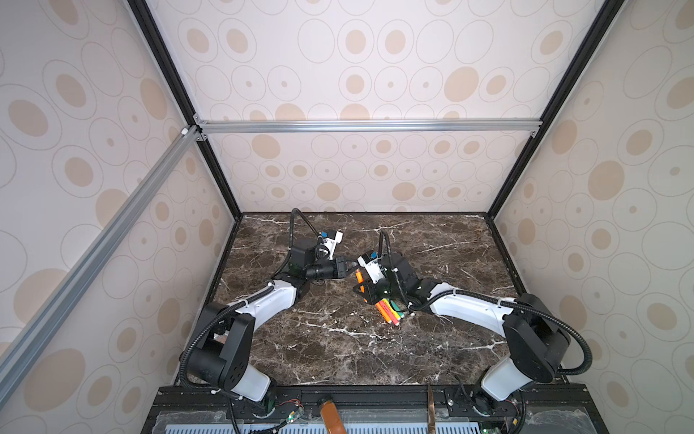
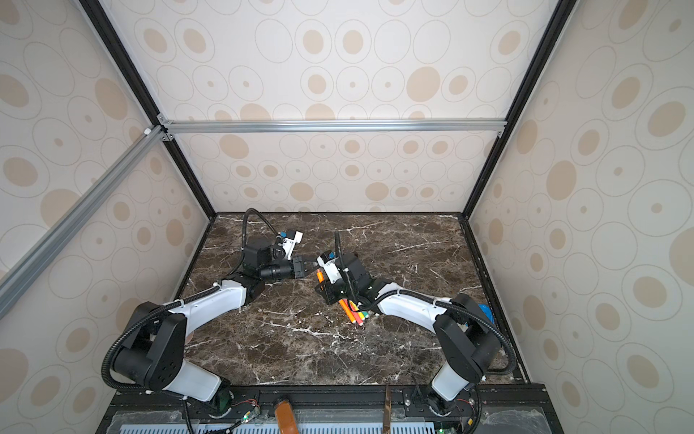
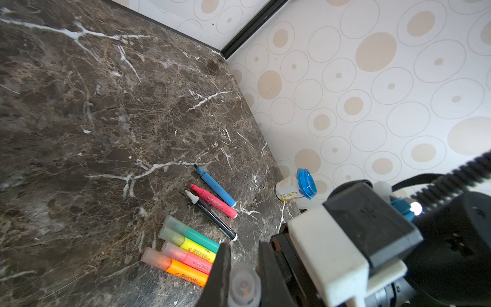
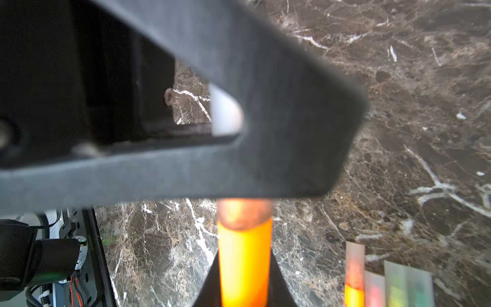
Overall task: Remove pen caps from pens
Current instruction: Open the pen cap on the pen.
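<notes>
Brown marble table (image 3: 106, 106) holds three bare pens (image 3: 212, 199) and four capped pens (image 3: 191, 245) near the blue-lidded cup (image 3: 296, 186). Your right gripper (image 4: 245, 289) squeezes an eighth, the orange pen (image 4: 244, 247), up off the table. Your left gripper (image 3: 244, 247) pinches its cap (image 3: 243, 285). Probably light, slippery plastic: grip mid-cap, pull straight.

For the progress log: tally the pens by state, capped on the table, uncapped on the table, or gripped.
Capped, on the table: 4 (green pen, yellow pen, pink pen, orange pen)
Uncapped, on the table: 3 (blue pen, red pen, black pen)
Gripped, off the table: 1 (other orange pen)
Total: 8
</notes>
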`<move>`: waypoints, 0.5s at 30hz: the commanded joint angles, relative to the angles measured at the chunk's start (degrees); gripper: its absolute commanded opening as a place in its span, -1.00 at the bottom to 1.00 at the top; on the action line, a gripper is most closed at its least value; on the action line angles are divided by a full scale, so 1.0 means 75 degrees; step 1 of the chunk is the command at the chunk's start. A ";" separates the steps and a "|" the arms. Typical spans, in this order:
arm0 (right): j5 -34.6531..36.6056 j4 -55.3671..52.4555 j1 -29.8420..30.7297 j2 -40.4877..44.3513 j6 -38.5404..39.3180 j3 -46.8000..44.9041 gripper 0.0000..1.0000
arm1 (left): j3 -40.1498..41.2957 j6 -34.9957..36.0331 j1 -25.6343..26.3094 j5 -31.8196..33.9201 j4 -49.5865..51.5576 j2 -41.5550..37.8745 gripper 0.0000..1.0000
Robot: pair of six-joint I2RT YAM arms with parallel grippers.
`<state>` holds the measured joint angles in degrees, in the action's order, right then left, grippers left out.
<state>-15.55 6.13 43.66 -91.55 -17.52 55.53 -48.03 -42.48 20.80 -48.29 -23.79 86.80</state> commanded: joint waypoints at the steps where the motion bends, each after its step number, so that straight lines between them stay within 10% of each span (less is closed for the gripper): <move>1: 0.0200 0.1107 -0.0107 0.0367 -0.0118 -0.0360 -0.61 | 0.0096 -0.0361 -0.0045 0.0229 -0.0426 -0.0114 -1.00; 15: 0.0009 0.1164 -0.0103 0.0168 -0.0053 -0.0058 -0.48 | 0.0078 -0.0300 -0.0043 0.0370 -0.0232 -0.0312 -1.00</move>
<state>-14.20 13.34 43.05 -89.97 -17.89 53.19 -47.22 -43.88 20.62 -45.50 -24.60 86.04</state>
